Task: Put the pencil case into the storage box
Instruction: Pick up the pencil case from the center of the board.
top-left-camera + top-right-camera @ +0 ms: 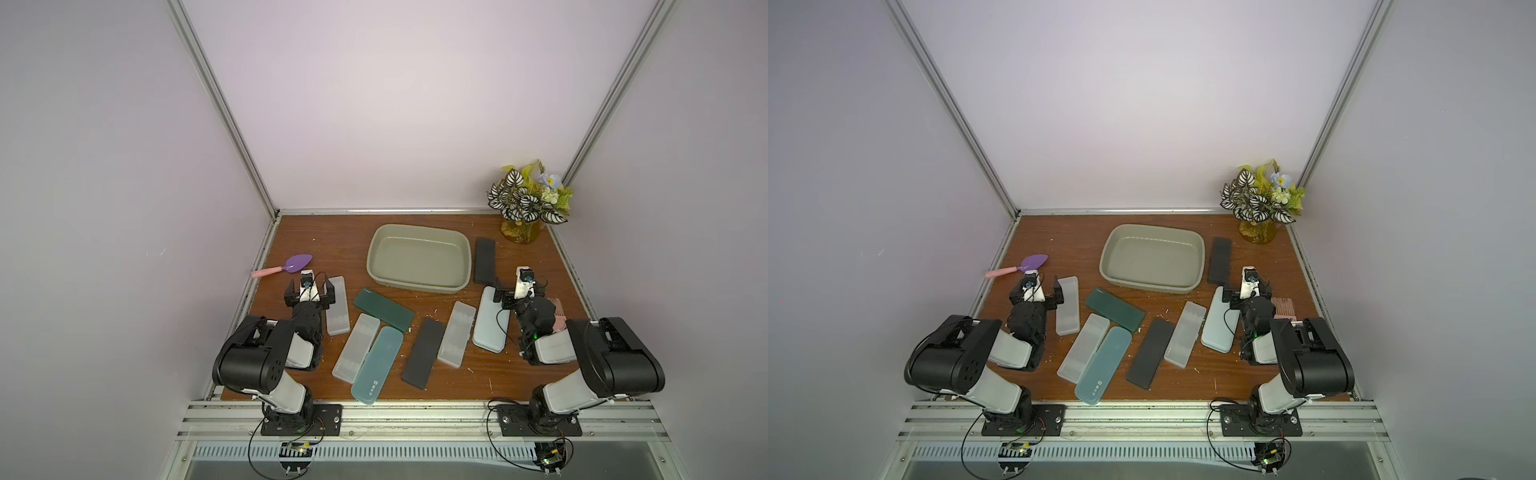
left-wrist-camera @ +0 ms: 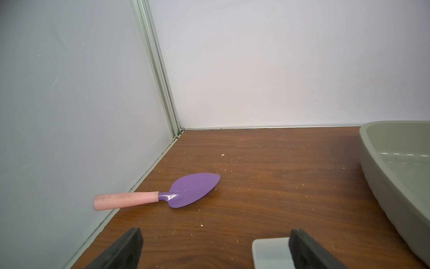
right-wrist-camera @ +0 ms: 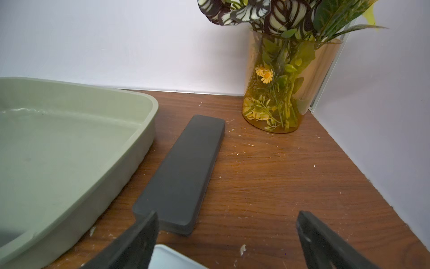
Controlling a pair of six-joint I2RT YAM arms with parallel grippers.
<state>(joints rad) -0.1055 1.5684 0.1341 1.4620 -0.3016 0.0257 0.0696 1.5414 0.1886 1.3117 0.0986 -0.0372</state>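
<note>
Centrally, shallow grey-green storage box (image 1: 417, 257), rounded corners, rolled rim, left tool (image 1: 310, 289), right tool (image 1: 521, 289) both spread apart

The brown wooden table (image 1: 324, 241) carries the grey-beige storage box (image 1: 417, 284) towards the back. A vase of flowers (image 1: 519, 232) stands in the far corner, and a purple trowel (image 1: 297, 262) lies by the side wall. Eight pencil cases (image 1: 384, 309) lie flat, scattered in front of and beside the box.

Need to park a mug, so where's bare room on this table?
Bare wood: between the purple trowel and the storage box; also between the vase and the right claw. The front middle is crowded with pencil cases.
</note>
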